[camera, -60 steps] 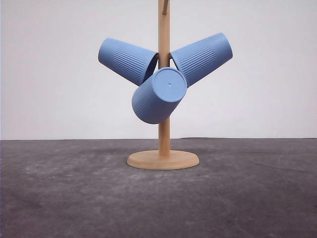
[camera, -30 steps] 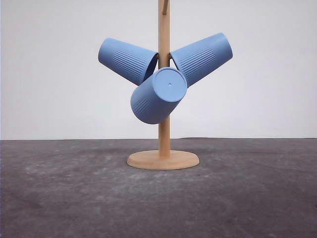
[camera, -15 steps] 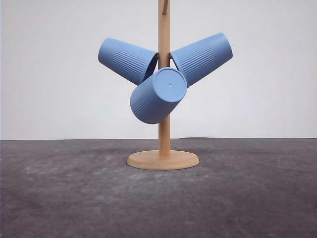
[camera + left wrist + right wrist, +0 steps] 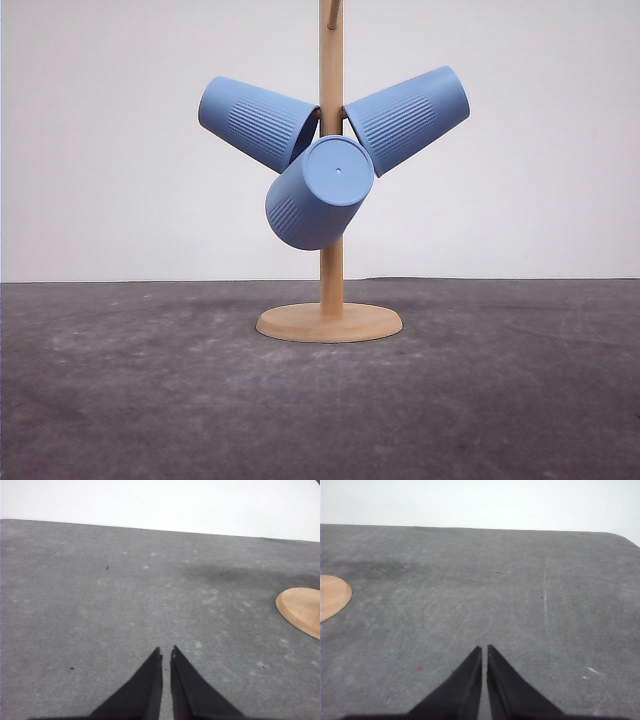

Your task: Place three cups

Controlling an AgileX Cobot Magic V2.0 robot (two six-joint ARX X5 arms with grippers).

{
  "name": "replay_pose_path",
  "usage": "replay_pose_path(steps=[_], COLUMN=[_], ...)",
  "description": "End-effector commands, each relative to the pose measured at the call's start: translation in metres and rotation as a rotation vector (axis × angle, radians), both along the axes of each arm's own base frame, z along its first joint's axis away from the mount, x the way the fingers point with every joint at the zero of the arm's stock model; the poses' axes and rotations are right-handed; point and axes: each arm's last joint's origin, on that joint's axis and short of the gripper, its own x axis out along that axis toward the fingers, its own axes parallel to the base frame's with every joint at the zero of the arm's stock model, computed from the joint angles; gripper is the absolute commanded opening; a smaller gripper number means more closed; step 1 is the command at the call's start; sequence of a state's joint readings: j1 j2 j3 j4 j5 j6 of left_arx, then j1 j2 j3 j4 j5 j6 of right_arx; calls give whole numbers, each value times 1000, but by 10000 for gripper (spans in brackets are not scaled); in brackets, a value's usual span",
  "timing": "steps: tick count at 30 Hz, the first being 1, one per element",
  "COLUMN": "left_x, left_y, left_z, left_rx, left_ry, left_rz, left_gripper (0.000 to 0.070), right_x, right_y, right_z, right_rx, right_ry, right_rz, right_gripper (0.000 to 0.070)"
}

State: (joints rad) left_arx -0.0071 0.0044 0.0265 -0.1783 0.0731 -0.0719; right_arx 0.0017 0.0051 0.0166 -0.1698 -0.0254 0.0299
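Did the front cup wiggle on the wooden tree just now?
Yes, a little. The front cup swung slightly: its round base edged up and left against the still pole, while the other two cups stayed put.

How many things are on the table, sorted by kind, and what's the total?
Blue cups: 3, one at left, one at right, one in front
Wooden cup stand: 1
Total: 4
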Motion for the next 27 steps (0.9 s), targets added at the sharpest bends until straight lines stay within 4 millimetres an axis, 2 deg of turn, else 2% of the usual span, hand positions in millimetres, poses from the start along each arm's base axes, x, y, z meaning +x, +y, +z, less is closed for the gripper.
replay_pose_path(steps=[1, 27], left_x=[0, 0], left_y=[0, 0], left_z=[-5, -5], left_rx=[0, 0], left_ry=[20, 20], left_rz=[3, 3], left_gripper=[3, 3], right_x=[0, 0], right_y=[0, 0], right_z=[0, 0], right_rx=[-8, -8], right_ry=[-11, -11], right_rz=[4, 4], right_gripper=[14, 14])
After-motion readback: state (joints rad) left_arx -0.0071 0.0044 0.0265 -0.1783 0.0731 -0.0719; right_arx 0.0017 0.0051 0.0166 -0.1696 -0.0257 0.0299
